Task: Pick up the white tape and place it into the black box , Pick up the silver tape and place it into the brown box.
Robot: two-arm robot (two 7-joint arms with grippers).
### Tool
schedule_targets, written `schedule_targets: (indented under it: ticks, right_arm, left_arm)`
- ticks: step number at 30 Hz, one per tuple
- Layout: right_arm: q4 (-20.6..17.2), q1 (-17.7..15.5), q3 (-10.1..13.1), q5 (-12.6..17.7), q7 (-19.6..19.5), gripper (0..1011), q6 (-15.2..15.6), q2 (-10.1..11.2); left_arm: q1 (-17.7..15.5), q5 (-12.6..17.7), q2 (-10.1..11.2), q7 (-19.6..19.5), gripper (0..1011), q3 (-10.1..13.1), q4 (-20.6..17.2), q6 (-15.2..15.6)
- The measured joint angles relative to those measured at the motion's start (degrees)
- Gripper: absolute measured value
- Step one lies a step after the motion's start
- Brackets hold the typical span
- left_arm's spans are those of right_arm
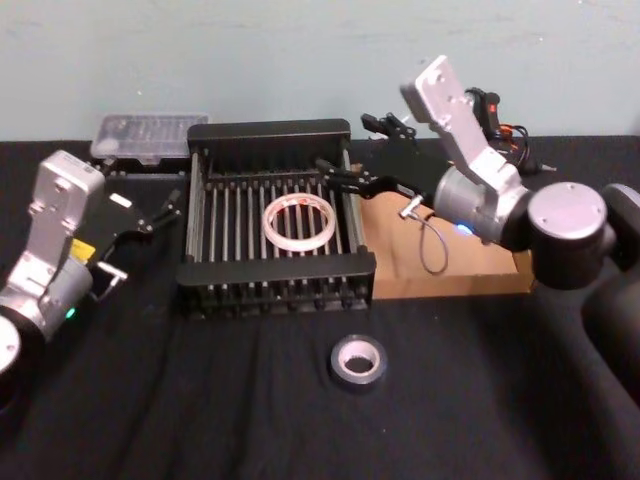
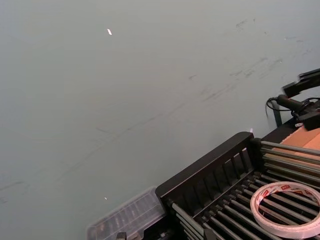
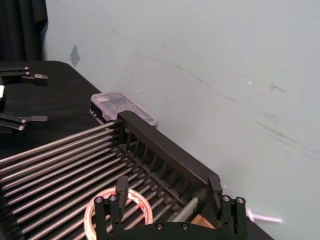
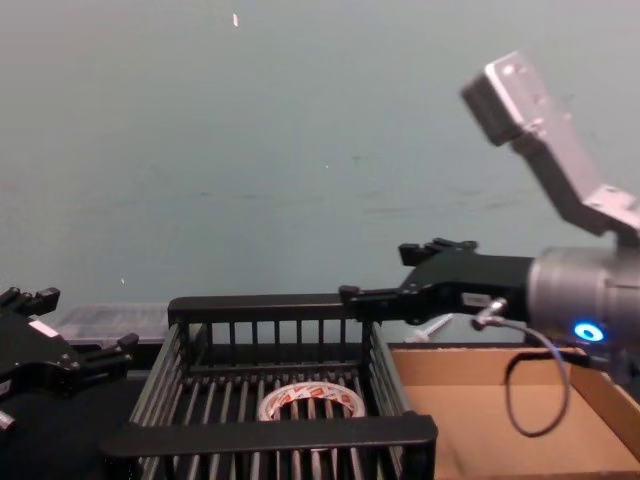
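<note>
A whitish tape ring (image 1: pixel 298 221) with red-and-white print on its core lies in a black slatted crate (image 1: pixel 276 290). A dull grey-silver roll (image 1: pixel 358 361) with pale core sits on black cloth (image 1: pixel 200 400). The cardboard box (image 1: pixel 450 275) is tan.

We see red print on the inner core of the white tape (image 2: pixel 287 207), lying in the black box (image 2: pixel 210 167), but we cannot read its letters. We find no other legible text.

Lab-like test bench: black-clothed table (image 1: pixel 200 420), bare scuffed wall (image 2: pixel 125 100).
</note>
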Motion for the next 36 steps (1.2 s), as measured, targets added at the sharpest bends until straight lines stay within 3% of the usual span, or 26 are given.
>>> schedule_targets:
  ticks: [10, 22, 36]
  right_arm:
    - [-12.6, -8.1, 2.5, 3.4, -0.2, 1002, 5.0, 5.8]
    - [-24.6, -17.4, 5.1, 6.6, -1.0, 1002, 9.3, 12.3]
    - [-28.9, -23.0, 4.8, 9.3, -0.9, 1002, 14.2, 15.5]
  left_arm:
    - [0.0, 0.0, 0.0, 0.0, 1001, 0.0, 0.0, 0.0]
    - [0.0, 0.0, 0.0, 0.0, 1001, 0.0, 0.0, 0.0]
    - [0.0, 0.0, 0.0, 0.0, 1001, 0.0, 0.0, 0.0]
